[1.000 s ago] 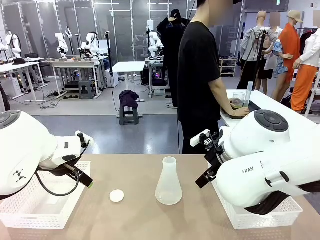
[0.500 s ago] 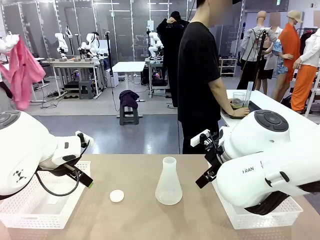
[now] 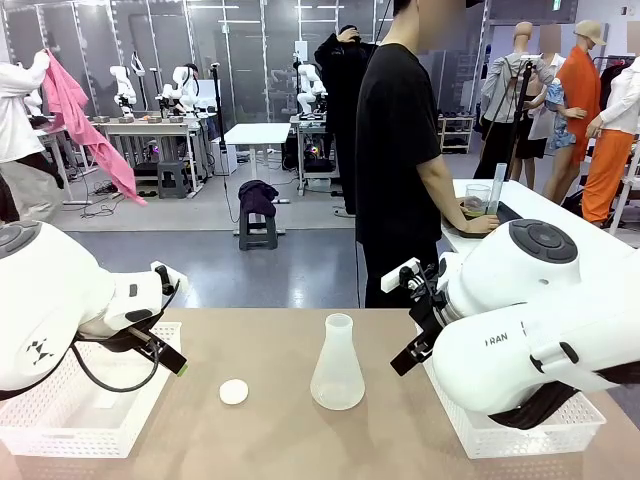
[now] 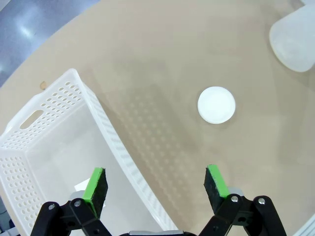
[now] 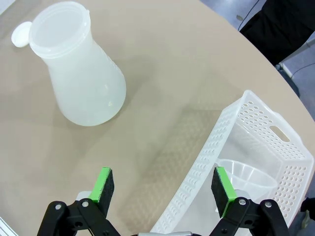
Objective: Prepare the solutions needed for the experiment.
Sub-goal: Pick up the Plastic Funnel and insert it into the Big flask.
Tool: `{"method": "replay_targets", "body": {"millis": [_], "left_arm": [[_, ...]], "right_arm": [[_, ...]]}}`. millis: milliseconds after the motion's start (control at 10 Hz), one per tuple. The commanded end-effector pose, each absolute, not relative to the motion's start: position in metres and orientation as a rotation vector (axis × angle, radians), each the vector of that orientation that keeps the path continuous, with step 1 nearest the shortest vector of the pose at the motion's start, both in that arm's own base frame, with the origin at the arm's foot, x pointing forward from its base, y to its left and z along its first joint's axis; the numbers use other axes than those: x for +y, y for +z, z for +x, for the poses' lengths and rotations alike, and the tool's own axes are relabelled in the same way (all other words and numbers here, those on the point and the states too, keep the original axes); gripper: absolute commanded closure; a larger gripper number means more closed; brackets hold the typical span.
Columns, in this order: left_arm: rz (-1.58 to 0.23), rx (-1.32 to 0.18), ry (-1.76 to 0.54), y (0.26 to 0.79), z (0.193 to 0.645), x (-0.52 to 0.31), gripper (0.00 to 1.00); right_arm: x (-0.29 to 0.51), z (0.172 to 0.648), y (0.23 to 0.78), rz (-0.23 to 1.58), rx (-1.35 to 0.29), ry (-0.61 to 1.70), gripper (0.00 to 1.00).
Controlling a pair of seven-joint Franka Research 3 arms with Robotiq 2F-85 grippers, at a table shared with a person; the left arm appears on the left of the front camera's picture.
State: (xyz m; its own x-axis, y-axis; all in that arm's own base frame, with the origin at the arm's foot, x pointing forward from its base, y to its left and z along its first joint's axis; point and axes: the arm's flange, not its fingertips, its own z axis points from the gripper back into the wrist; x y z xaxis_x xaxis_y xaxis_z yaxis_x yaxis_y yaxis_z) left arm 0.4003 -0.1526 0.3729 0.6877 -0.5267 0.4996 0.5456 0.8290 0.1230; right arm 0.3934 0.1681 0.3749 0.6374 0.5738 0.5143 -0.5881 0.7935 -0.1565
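My left gripper (image 4: 155, 172) hangs with its 2 fingers spread wide and nothing between them, over the inner wall of the left basket (image 4: 54, 103), which sits at the table's (image 3: 280, 440) left edge. My right gripper (image 5: 161, 173) is spread just as wide and just as empty, above bare tabletop beside the inner wall of the right basket (image 5: 246, 125) at the right edge. I judge that both hands wait open and back from the middle so that either can reach in without knocking anything.

The flask (image 5: 81, 83) stands on the middle of the table, between the 2 baskets and well apart from both. It rests on its broad base, long axis upright, its narrow neck and open mouth pointing straight up. That suits it: the wide base keeps it steady and the mouth is ready to take a pour. Through the frosted wall I cannot tell whether any liquid is inside.

Its round white cap (image 4: 216, 104) lies flat on the table near the flask, on the left-basket side and not touching it; with the cap off, the mouth is free. A white funnel (image 5: 246, 179) lies in the right basket, near my right fingers, probably kept there for the filling. No gripper touches the flask.
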Motion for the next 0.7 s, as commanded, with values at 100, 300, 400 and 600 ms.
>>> {"method": "replay_targets", "body": {"millis": [100,300,400,600], "left_arm": [[-0.15,-0.55,-0.585,0.409,0.381,-0.14,0.0],[-0.269,-0.526,-0.554,0.439,0.37,-0.13,0.0],[-0.349,-0.512,-0.517,0.453,0.368,-0.127,0.0],[-0.585,-0.431,-0.469,0.469,0.368,-0.124,0.0]], "right_arm": [[0.164,0.376,0.403,0.159,-0.598,0.592,0.0],[0.161,0.37,0.431,0.296,-0.647,0.512,0.0],[0.158,0.369,0.445,0.423,-0.656,0.461,0.0],[0.151,0.369,0.464,0.61,-0.628,0.335,0.0]]}}
